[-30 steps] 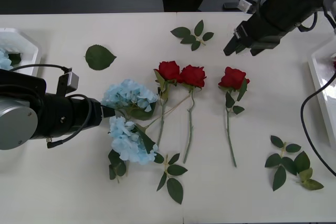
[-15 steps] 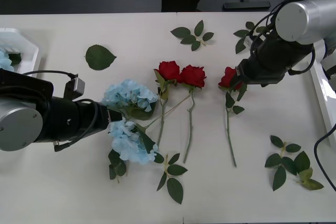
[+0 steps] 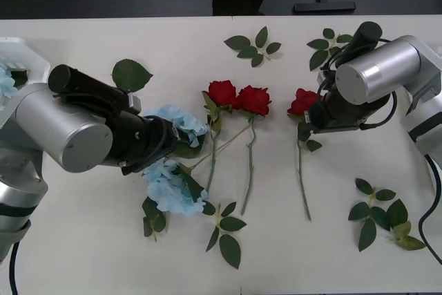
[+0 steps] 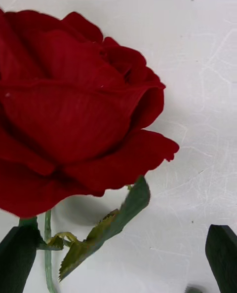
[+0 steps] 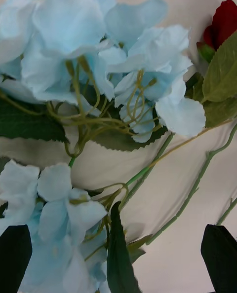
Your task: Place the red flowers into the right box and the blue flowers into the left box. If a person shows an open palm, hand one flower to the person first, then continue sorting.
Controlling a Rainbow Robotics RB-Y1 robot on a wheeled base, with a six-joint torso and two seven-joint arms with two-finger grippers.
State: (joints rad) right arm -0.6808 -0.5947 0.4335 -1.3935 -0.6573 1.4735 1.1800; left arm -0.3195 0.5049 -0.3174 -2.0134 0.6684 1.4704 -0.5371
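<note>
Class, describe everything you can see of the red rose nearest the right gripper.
This red rose has a deep-red, velvety bloom of layered fabric-like petals, a thin green stem and serrated leaves. It lies flat on the white table, bloom away from the robot, apart from the other two roses. The right gripper is over it, its open black fingers either side of the stem below the bloom.

Left arm reaches in from left edge, forearm angled toward table centre, wrist pitched down. Left gripper (image 5: pixel 118 258) low over table, black fingers (image 5: pixel 15 256) parted, one at each corner of left wrist view. Right arm comes in from right edge, elbow bent, wrist tipped down. Right gripper (image 4: pixel 121 258) low too, fingers (image 4: pixel 224 253) spread wide, nothing clamped.
</note>
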